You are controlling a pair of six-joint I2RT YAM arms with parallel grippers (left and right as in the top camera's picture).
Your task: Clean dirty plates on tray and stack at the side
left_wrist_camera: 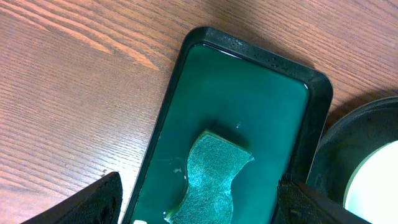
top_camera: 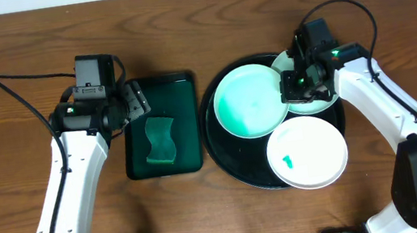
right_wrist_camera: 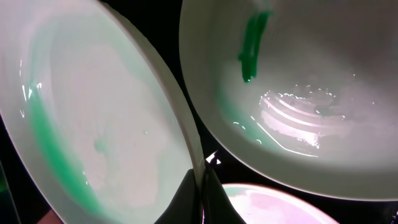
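With your right gripper [top_camera: 299, 83] pinched shut on the rim of the plate [top_camera: 249, 101] over the tray [top_camera: 216, 144], hold steady and lower your wide-open, empty left gripper [top_camera: 135, 102] squarely onto the sponge [top_camera: 161, 139].

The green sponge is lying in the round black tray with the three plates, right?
No. The sponge lies in the small rectangular green tray beside it; the round black tray holds the three plates. The overhead view shows it.
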